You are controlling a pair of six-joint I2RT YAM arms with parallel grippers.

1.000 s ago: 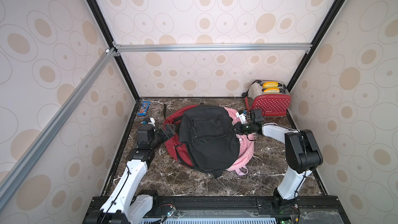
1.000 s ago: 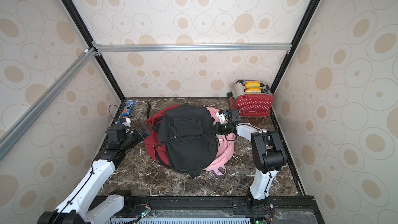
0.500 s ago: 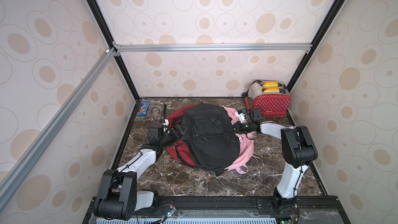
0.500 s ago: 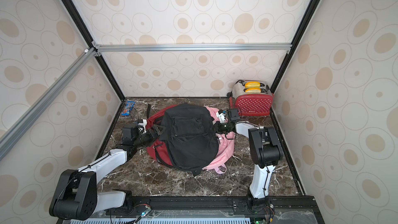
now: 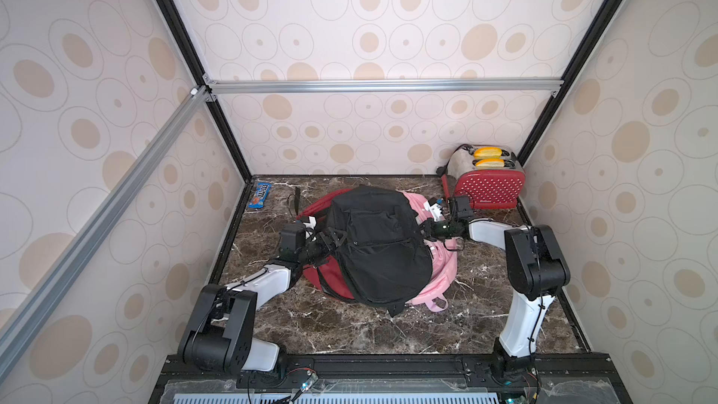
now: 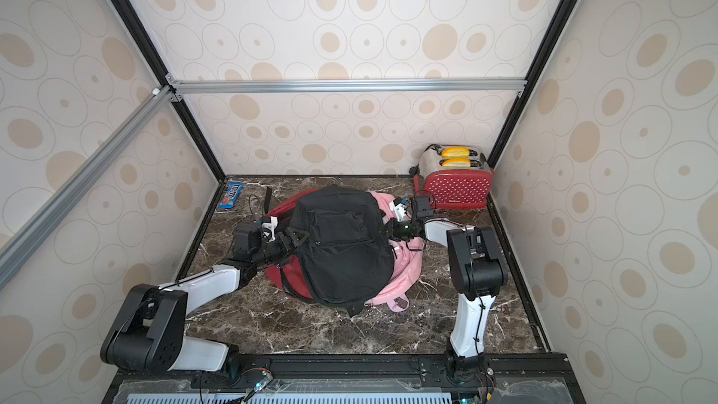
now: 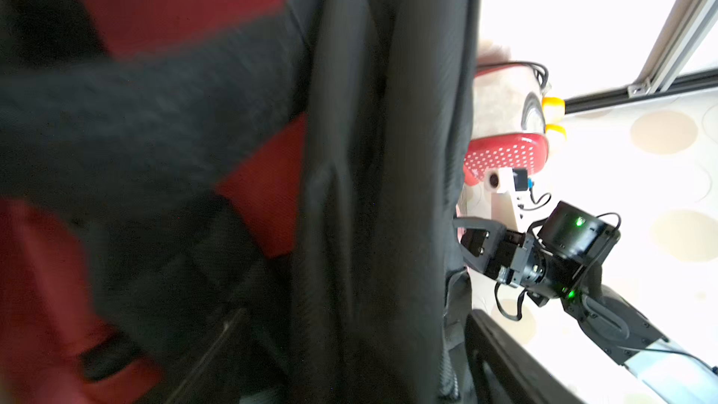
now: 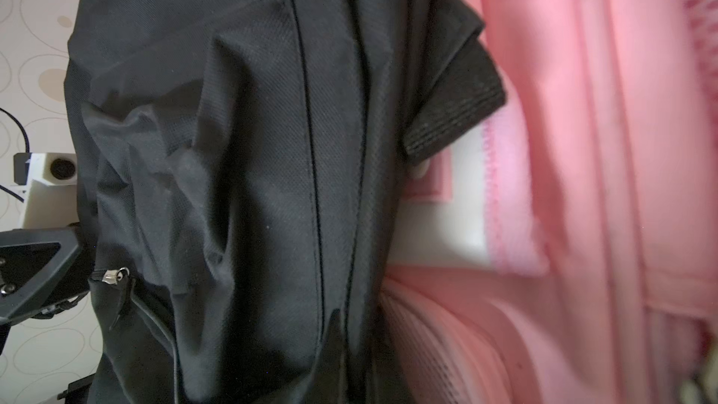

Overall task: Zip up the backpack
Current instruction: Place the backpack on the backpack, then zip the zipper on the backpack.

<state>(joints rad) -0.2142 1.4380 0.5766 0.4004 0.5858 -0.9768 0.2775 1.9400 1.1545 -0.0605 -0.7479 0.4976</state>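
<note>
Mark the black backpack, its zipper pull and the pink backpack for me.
black backpack (image 5: 379,242): in a top view, middle of its front panel.
zipper pull (image 8: 112,276): right wrist view, its metal slider.
pink backpack (image 5: 445,266): in a top view, side showing beside the black one.

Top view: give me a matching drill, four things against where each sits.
Things:
1. black backpack
2. red backpack
3. pink backpack
4. toaster

Places:
A. far right corner of the table
B. top of the pile
C. under the pile, showing on the left arm's side
D. under the pile, showing on the right arm's side

Pairs: 1-B, 2-C, 3-D, 4-A
</note>
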